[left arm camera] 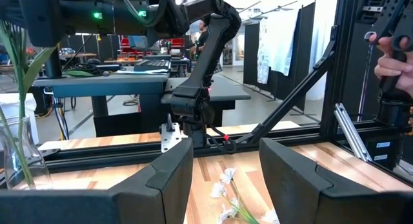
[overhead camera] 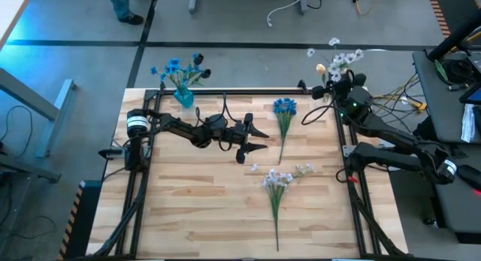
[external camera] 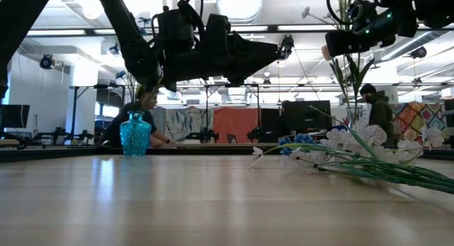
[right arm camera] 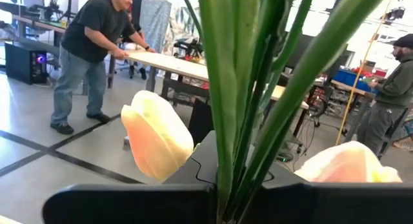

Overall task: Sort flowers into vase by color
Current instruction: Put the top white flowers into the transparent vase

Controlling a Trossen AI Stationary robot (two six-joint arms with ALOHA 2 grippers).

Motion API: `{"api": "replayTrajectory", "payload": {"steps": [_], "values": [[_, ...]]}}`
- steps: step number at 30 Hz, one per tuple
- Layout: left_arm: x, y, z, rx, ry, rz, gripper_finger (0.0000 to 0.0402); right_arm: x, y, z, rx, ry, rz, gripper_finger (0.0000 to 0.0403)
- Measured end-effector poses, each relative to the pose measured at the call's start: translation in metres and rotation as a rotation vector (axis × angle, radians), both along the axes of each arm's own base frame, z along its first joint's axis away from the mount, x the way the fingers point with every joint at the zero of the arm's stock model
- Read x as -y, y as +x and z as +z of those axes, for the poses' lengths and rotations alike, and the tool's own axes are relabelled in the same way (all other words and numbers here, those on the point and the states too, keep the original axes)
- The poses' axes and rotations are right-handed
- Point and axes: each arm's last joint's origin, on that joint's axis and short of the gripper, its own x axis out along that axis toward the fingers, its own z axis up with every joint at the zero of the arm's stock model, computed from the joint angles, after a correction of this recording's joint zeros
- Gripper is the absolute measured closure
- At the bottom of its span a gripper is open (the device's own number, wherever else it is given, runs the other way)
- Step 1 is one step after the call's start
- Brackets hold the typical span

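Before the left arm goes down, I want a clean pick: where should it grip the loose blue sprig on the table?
Grip the blue sprig on its bare stem, below the blossoms. It lies flat, blossoms toward the table's far edge, so come straight down with the open left gripper, fingers straddling the stem crosswise. The blossom head is bushy and probably would slip.

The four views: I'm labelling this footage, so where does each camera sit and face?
High: overhead, straight down; both arms, blue vase.
Low: table height, across to the room; arms overhead, same vase.
Left wrist: over the table; own open fingers, white flowers.
Right wrist: own fingers closed on the tulip stems.
High and low also share the white flowers.
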Motion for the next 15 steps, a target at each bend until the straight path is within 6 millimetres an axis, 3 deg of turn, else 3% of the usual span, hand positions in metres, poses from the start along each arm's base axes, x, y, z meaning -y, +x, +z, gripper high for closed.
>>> {"api": "replayTrajectory", "payload": {"steps": [15], "values": [[0.0, 0.0, -0.0001, -0.001, 0.0, 0.0, 0.0238, 0.0008, 0.0008, -0.0071, -0.021, -0.031, -0.005, 0.0391]]}}
